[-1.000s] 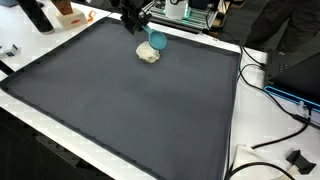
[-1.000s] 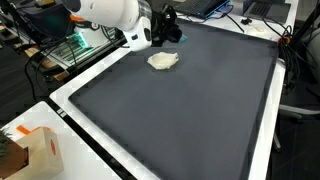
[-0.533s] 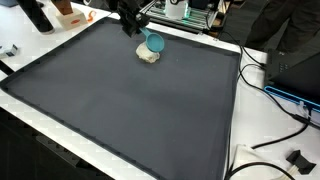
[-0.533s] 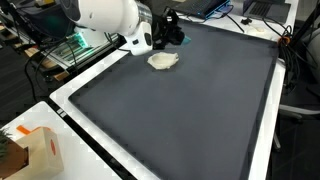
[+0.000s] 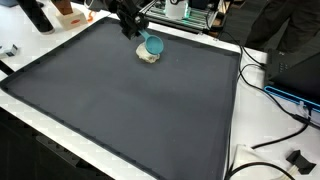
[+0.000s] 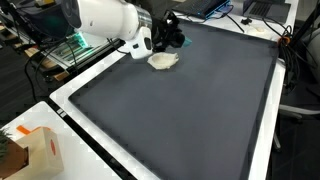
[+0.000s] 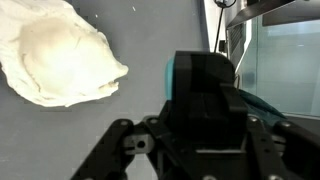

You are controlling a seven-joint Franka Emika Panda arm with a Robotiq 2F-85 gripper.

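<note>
the tool [image 5: 142,37] is clamped on a teal round thing [image 5: 153,44], some kind of small cup or bowl, hard to say which. in an exterior view the teal thing hangs tilted right at the tip of the tool, just above and beside the white lump [image 5: 148,56]. it's so close that the two overlap in that picture, and whether they actually touch can't be told.

the white lump looks like a crumpled cloth or a bit of dough. it's flat-ish with a wrinkly edge, and it lies on the dark mat [image 5: 130,110] that covers most of the surface [image 5: 236,140]. in an exterior view from the opposite end, the tool [image 6: 170,38] sits just behind the lump [image 6: 163,61], with the fat white arm [image 6: 105,15] coming in from the side, and the teal thing is pretty much hidden there.

the wrist view has the lump [image 7: 60,55] up in the corner. the teal thing [image 7: 174,80] is beside it, near the middle and partly covered by the dark body of the tool, with the linkage spread out below.

away from the lump, the mat is just plain dark fabric. well apart from the lump, past the edge of the mat, some black cables [image 5: 272,150] snake over the surface. an orange and white box [image 6: 40,150] sits at the corner of the surface far from the lump.
</note>
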